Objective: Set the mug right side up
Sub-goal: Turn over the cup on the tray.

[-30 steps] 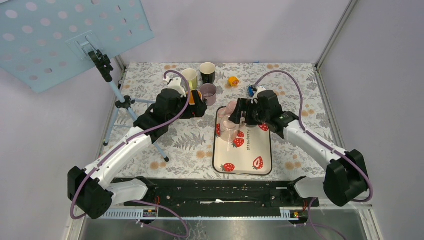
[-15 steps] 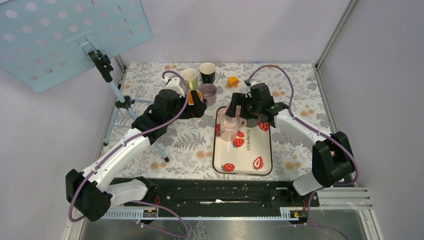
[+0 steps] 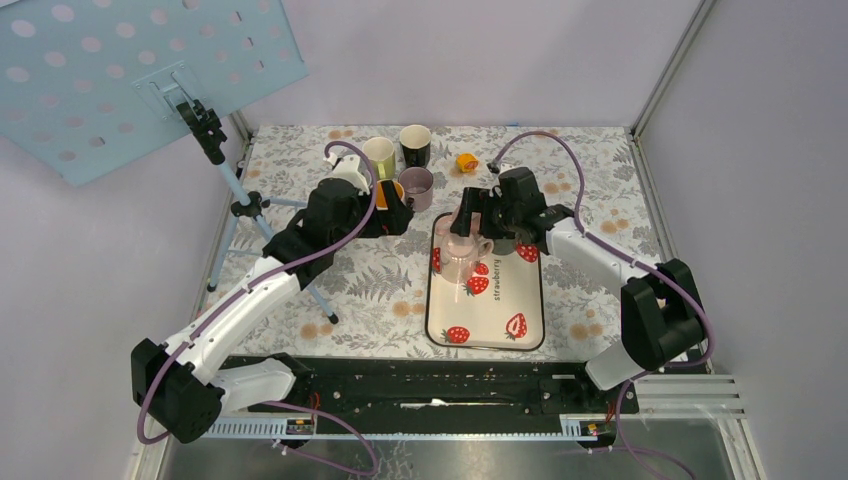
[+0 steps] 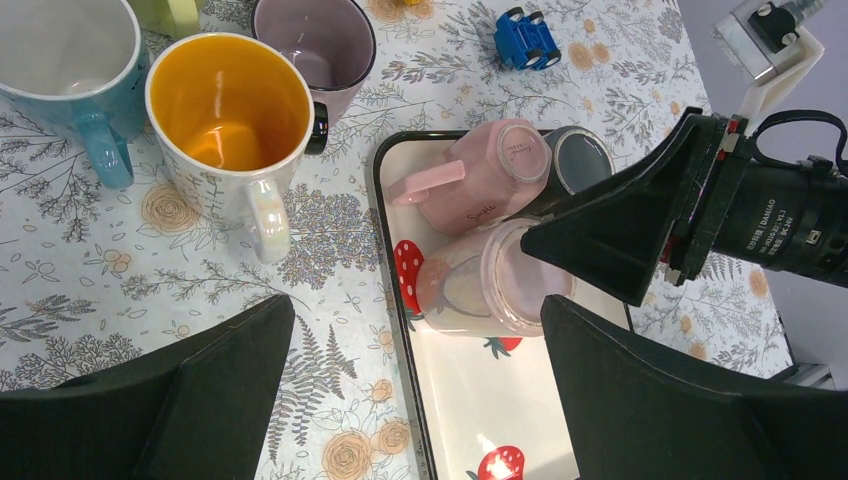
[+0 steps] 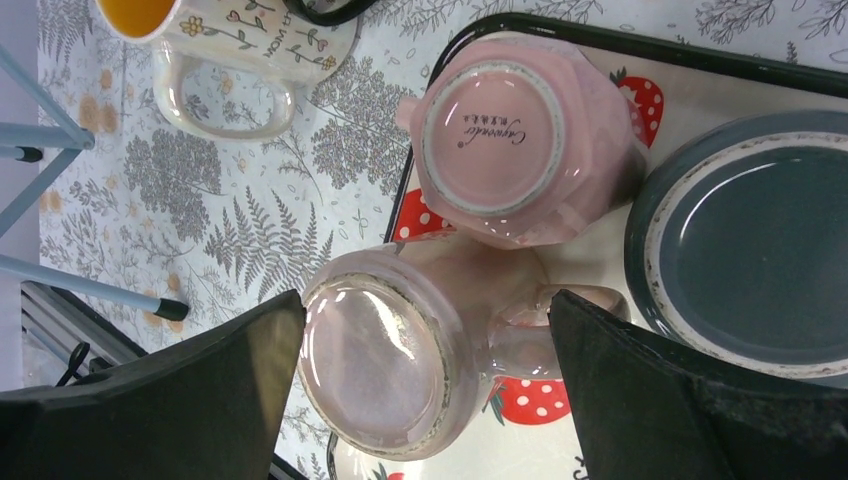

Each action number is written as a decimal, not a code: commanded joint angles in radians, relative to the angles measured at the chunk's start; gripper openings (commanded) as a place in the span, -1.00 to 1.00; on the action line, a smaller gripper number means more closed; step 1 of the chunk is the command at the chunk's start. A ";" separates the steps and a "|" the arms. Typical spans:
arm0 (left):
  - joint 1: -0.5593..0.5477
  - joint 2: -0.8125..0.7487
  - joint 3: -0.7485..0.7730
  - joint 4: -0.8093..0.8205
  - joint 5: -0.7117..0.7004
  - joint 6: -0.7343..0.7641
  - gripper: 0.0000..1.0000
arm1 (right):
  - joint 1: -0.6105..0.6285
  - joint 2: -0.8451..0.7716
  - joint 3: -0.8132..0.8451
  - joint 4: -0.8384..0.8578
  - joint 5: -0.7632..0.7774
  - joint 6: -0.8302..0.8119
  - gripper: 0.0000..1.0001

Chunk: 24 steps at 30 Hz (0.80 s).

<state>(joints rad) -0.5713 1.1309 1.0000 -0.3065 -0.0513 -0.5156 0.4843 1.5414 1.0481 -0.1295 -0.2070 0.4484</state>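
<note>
Three things stand upside down on the strawberry tray (image 3: 500,320): a translucent pink glass mug (image 5: 385,365), a pink ceramic mug (image 5: 500,140) and a grey mug (image 5: 750,250). My right gripper (image 5: 425,400) is open and hovers over the glass mug, with one finger on each side of it and not touching it. In the top view it (image 3: 468,222) covers the tray's far end, just above the glass mug (image 3: 455,268). My left gripper (image 4: 420,400) is open and empty, above the table; in the top view it (image 3: 398,215) is left of the tray.
An orange-lined mug (image 4: 230,110), a blue mug (image 4: 70,60) and a purple mug (image 4: 315,40) stand left of the tray. A blue toy car (image 4: 525,38) lies behind it. A yellow-green mug (image 3: 380,155), a black mug (image 3: 415,143), an orange toy (image 3: 465,161) and a tripod (image 3: 240,205) stand at the back left.
My right arm has shifted a little to the left, keeping its open gripper over the mugs at the tray's far end. The left arm has barely moved.
</note>
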 commanded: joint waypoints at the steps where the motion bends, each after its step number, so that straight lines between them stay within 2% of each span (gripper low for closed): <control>1: 0.003 -0.028 0.027 0.033 0.005 0.013 0.97 | -0.006 -0.050 -0.026 -0.023 -0.057 -0.017 0.99; 17: 0.003 -0.009 0.025 0.049 0.024 0.006 0.97 | 0.000 -0.230 -0.161 -0.070 -0.166 0.022 0.99; 24: 0.003 -0.006 0.026 0.050 0.033 0.003 0.97 | 0.061 -0.271 -0.195 -0.094 -0.138 0.038 0.99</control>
<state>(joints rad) -0.5713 1.1313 1.0000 -0.3058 -0.0360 -0.5163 0.5003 1.3071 0.8627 -0.2020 -0.3389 0.4683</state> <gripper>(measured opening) 0.987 0.994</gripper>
